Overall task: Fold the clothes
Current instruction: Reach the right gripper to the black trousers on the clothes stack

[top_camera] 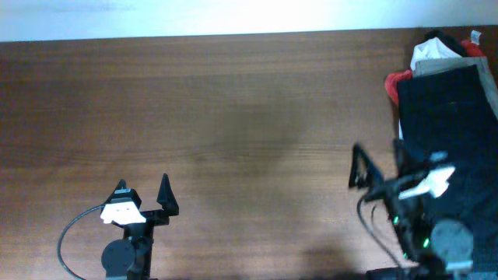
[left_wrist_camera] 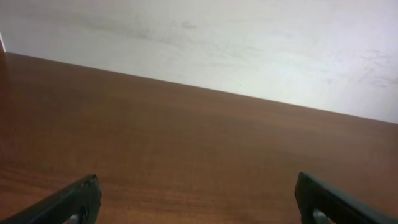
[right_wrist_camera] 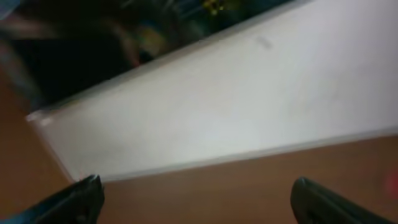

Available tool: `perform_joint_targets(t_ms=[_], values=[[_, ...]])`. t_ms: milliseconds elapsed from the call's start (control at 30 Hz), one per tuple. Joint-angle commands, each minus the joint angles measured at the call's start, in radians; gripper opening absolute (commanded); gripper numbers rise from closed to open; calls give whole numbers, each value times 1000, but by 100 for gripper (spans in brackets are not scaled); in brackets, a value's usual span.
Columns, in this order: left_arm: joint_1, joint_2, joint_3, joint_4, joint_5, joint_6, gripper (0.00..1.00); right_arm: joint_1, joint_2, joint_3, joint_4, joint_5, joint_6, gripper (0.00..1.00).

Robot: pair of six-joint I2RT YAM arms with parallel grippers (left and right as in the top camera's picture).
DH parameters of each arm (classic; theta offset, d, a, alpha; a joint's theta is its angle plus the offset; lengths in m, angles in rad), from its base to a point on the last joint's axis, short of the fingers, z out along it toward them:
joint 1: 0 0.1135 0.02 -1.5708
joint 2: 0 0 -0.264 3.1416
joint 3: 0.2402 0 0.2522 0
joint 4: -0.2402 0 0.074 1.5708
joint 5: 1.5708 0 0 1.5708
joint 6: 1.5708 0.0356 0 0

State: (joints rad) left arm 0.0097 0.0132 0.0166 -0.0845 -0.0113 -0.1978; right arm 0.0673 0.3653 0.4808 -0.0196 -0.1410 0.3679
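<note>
Clothes sit in one heap at the far-right edge of the counter (top_camera: 233, 117): black garment (top_camera: 447, 109) on top, red piece (top_camera: 397, 80) poking out at its left, white piece (top_camera: 432, 50) behind. Nothing looks spread or folded yet. Left fingers (top_camera: 165, 190) are apart and empty, near the front edge, well away from the heap. Right fingers (top_camera: 359, 167) are also apart and empty; one sits just beside the black garment's left edge, the other looks to be over it. Step in hand, I'd say: get the black one out onto open counter. Suggest right takes a single layer at the near-left corner, not a bunch, and drags toward the middle. Left then comes across to pin the opposite corner so it lies flat before any fold. Watch for the red piece tagging along. Caveats: the heap is cut off by the overhead's right border, so outline and hems are unknown, and the right arm covers its near end. Right wrist view is blurred and tilted, showing wall and a dark patch but no cloth I can identify. Left wrist view shows only bare counter and wall.
</note>
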Motion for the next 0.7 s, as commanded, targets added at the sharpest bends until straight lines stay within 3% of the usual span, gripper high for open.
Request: perform_joint_targets(t_ms=[0, 133, 200, 400, 533, 667], values=[[6, -6, -8, 2, 7, 16, 99, 4, 418, 377, -212, 347, -194, 99], [6, -6, -8, 2, 7, 16, 99, -46, 1012, 882, -508, 545, -267, 99], [6, -6, -8, 2, 7, 16, 99, -76, 1205, 1003, -551, 607, -268, 99], [6, -6, -8, 2, 7, 16, 99, -195, 1619, 1014, -330, 746, -586, 99], [6, -6, -8, 2, 7, 16, 99, -227, 1806, 1014, -202, 781, -626, 99], [6, -6, -8, 2, 8, 16, 99, -277, 1875, 1014, -173, 713, -622, 98]])
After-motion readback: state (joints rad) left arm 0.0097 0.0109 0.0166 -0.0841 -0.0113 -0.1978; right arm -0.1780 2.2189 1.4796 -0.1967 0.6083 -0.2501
